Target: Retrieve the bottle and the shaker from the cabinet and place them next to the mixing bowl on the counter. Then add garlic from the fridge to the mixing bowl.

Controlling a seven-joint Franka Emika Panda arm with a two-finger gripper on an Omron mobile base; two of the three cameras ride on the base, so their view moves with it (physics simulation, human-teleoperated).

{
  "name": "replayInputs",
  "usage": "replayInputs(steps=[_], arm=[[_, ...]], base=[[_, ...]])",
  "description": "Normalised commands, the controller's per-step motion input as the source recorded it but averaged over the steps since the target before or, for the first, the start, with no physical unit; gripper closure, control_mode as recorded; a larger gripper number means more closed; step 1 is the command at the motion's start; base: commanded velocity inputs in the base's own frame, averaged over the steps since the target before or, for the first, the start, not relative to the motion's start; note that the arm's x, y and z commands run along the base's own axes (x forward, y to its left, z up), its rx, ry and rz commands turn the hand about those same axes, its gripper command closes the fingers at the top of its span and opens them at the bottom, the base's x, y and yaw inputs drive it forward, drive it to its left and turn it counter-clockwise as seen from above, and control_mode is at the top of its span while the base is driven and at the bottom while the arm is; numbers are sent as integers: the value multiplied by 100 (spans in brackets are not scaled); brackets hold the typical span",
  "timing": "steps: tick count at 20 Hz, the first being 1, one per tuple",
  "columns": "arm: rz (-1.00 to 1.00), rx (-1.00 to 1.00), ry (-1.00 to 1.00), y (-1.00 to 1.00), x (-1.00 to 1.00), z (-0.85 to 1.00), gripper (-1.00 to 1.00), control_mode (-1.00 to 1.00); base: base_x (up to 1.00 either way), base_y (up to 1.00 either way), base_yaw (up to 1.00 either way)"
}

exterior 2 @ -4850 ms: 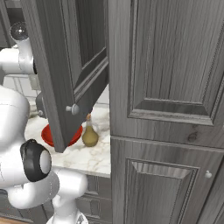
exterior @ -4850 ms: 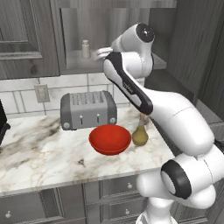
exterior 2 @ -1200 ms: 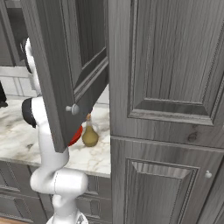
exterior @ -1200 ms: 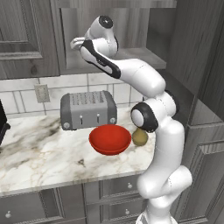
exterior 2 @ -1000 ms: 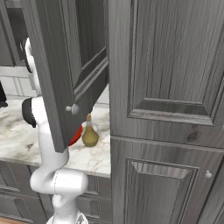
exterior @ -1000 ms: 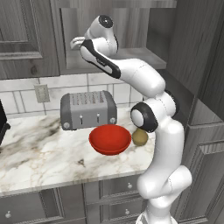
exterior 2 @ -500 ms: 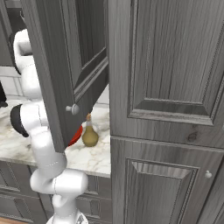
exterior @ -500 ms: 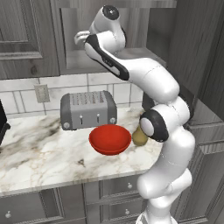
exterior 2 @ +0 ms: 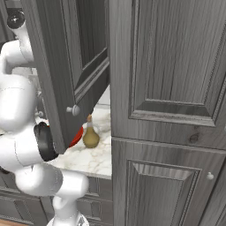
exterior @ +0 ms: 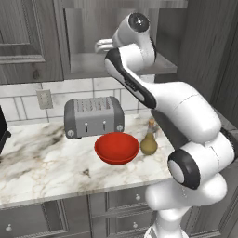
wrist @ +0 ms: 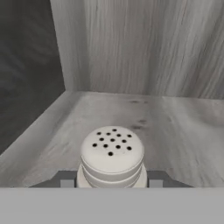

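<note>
The small grey-white cylindrical shaker (wrist: 112, 157) (perforated cap up) is clamped between the two-finger gripper (wrist: 111, 183) inside the dark grey wood-grain cabinet (wrist: 131, 48), above its shelf niche.

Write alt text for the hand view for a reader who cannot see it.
The gripper is shut on the shaker, a grey-white cylinder whose rounded cap with small dark holes faces the camera, one dark fingertip at each side. It is held above the grey wood-grain shelf of the cabinet, near the corner of the back and side walls.
</note>
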Motion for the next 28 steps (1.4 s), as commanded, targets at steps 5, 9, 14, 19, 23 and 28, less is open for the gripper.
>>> replayInputs(steps=[5, 9, 14, 19, 23, 28], arm=[[-10, 8, 0, -75, -100, 0, 100, -100], [-3, 8, 0, -67, -100, 0, 100, -100], [0, 7, 0, -35, -100, 0, 100, -100], [-7, 3, 0, 1, -100, -12, 100, -100], [-13, 0, 0, 14, -99, -38, 100, -100], [-19, 0, 0, 61, -44, -44, 100, -100]], base=[[0, 0, 0], [0, 0, 0], [0, 0, 0], [0, 0, 0], [0, 0, 0], [0, 0, 0]])
